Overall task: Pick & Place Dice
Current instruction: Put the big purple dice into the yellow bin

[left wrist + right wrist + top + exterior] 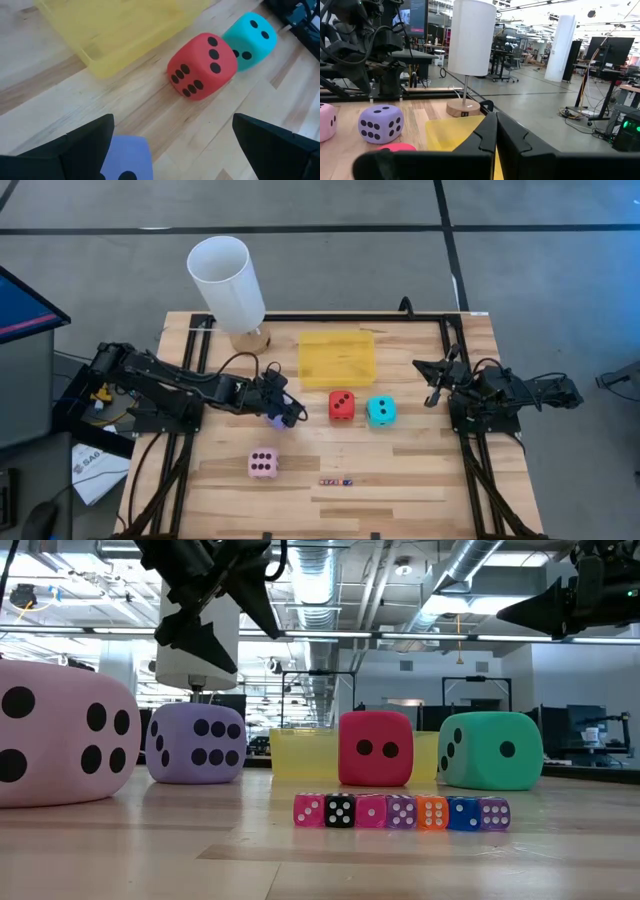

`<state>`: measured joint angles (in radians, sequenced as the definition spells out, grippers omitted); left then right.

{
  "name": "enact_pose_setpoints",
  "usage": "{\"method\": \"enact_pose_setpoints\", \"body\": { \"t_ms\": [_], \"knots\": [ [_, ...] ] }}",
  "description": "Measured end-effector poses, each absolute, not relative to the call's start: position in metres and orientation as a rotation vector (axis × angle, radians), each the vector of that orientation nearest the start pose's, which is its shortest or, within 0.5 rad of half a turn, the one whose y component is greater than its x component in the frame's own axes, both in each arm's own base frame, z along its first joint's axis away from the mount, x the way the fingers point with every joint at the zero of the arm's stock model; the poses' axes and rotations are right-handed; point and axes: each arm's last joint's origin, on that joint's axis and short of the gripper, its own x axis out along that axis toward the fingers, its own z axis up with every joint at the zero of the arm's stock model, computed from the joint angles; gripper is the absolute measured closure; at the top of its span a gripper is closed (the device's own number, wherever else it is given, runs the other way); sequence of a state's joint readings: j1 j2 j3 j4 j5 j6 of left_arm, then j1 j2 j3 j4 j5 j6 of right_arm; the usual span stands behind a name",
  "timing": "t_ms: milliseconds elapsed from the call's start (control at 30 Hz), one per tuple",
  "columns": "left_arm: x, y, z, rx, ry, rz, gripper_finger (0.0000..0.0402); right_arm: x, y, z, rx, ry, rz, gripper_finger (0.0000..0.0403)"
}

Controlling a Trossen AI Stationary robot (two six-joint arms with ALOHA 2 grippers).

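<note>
The left gripper (283, 411) hung wide open just above the purple die (196, 743), left of the red die (341, 405). Soft and probably light, it should yield; grip opposite flat faces. The right gripper (436, 385) waited shut at the table's right.

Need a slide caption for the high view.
Open left end effector hovers above the soft purple die; red and cyan dice wait by the yellow tray.

Overhead camera looks down at a slant; low one sits level, close behind the tiny dice (401, 811) (both show them).
</note>
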<state>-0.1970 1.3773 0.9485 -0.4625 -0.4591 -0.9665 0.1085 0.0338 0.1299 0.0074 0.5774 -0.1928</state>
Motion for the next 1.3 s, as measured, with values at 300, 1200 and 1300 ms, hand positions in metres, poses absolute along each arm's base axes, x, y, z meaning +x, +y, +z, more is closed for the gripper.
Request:
{"method": "enact_pose_setpoints", "body": {
  "t_ms": [300,1200,1300],
  "knots": [
    [0.273,-0.041,0.242,-0.612,0.649,0.62,0.0004,0.087,-0.006,0.205,-0.154,-0.054,-0.476,0.04],
    [0.251,-0.037,0.207,-0.515,0.824,0.7,0.0004,0.087,-0.006,0.206,-0.153,-0.055,-0.476,0.04],
    [0.251,-0.037,0.207,-0.515,0.824,0.7,0.0004,0.087,-0.006,0.206,-0.153,-0.055,-0.476,0.04]
  ]
}}
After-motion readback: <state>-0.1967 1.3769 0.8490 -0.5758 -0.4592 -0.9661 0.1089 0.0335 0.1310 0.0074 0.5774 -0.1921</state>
